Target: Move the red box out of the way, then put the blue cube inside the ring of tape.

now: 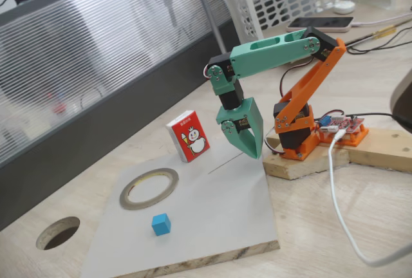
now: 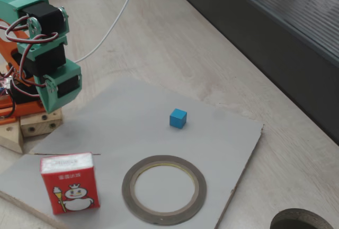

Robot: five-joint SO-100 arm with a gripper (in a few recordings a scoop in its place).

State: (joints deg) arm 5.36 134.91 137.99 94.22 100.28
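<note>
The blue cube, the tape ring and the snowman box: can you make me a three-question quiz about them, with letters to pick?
1. Where is the blue cube?
A. inside the ring of tape
B. on the grey board, outside the ring
C. in the robot's hand

2. What colour is the robot's hand?
A. green
B. yellow
C. purple

3. How is the red box?
A. lying flat
B. held in the air
C. standing upright

Answers: 1 B, the cube sits apart from the ring on bare board. 2 A, its fingers are green. 3 C, the snowman face stands up, facing out.
</note>
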